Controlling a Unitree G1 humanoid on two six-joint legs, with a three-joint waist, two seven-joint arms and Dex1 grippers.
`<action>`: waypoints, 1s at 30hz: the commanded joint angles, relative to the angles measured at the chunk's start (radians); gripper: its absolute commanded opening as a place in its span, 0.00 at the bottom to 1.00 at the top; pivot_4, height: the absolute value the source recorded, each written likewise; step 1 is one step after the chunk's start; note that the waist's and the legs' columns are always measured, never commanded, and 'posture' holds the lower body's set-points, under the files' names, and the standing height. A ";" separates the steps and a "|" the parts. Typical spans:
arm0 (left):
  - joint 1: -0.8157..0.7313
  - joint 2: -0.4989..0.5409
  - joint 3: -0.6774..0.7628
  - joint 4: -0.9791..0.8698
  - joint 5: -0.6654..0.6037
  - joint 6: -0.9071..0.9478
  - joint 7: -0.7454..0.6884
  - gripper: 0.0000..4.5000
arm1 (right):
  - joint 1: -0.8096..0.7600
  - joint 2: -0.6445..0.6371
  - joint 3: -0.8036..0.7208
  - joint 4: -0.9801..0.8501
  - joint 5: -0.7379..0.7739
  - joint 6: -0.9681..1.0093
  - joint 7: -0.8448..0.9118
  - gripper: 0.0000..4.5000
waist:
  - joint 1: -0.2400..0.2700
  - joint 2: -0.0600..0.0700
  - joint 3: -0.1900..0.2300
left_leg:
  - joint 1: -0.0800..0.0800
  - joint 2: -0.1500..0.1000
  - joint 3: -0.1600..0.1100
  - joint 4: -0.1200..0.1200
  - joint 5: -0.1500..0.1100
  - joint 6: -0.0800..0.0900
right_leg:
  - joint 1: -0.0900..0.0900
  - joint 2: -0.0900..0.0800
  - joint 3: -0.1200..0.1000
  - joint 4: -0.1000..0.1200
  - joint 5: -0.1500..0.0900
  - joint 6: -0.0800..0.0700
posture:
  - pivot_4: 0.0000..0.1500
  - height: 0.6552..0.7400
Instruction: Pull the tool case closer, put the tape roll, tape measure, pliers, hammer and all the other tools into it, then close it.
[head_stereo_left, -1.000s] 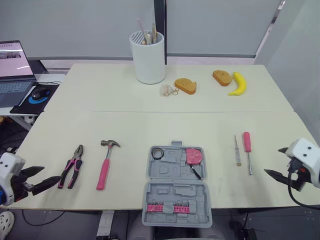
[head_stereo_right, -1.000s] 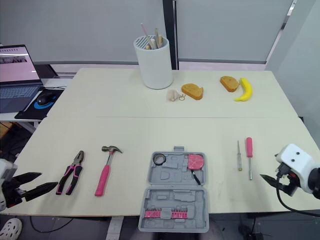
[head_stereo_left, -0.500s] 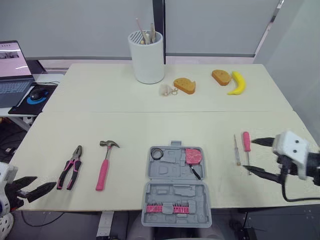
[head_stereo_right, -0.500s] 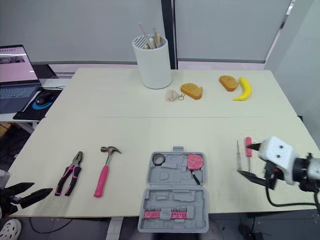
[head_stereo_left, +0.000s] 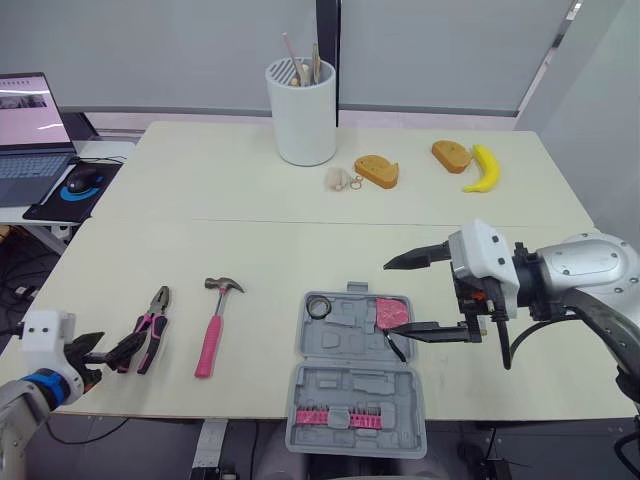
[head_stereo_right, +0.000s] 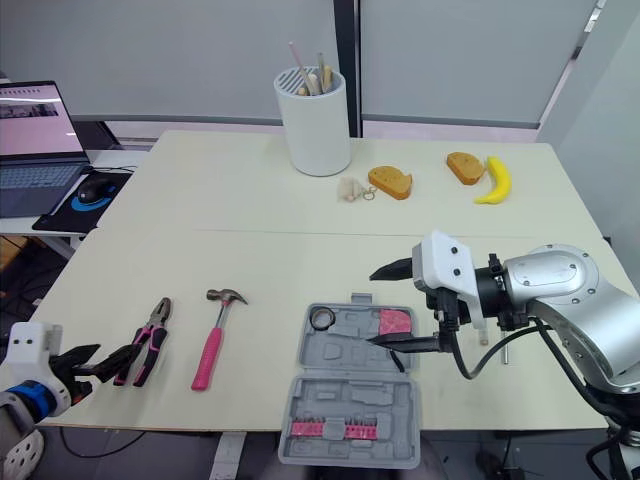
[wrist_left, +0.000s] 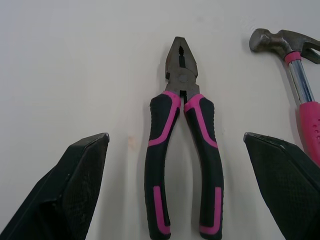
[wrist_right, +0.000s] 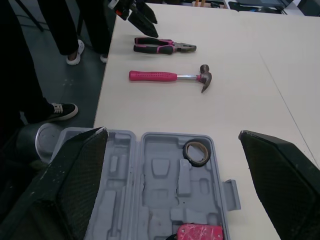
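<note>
The grey tool case (head_stereo_left: 352, 386) lies open, holding the tape roll (head_stereo_left: 317, 306) at 11 o'clock and the pink tape measure (head_stereo_left: 392, 312) at 1. The hammer (head_stereo_left: 213, 325) and pliers (head_stereo_left: 150, 316) lie flat at its 9 o'clock.

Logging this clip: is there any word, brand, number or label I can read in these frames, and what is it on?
Laptop screen: lines of text, too small to read.
Tape measure in the tool case: no readable label.
Pliers: no marking visible on jaws or handles.
Hammer: no marking visible.
Nothing legible to quote.
</note>
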 joint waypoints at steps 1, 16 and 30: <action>-0.051 -0.002 -0.049 0.040 0.031 -0.012 0.026 1.00 | -0.004 -0.002 0.008 -0.021 -0.009 -0.030 -0.005 0.99 | 0.000 0.000 0.000 | -0.001 0.000 0.000 0.000 0.000 0.000 | 0.000 0.000 0.000 0.001 0.000 0.000 | 1.00 1.00; -0.224 -0.020 -0.218 0.235 0.154 -0.039 0.095 1.00 | 0.016 -0.028 0.020 -0.044 -0.015 -0.033 -0.021 0.99 | -0.008 0.001 -0.001 | -0.002 0.000 0.000 0.001 0.000 0.000 | 0.001 0.001 0.000 0.002 0.001 0.001 | 1.00 1.00; -0.137 -0.038 -0.213 0.179 0.167 0.024 0.143 0.56 | 0.019 -0.020 0.025 -0.056 -0.011 -0.030 -0.046 1.00 | -0.013 0.010 -0.007 | -0.001 0.000 0.000 0.001 0.000 0.000 | 0.002 0.001 0.002 0.002 0.001 0.001 | 1.00 1.00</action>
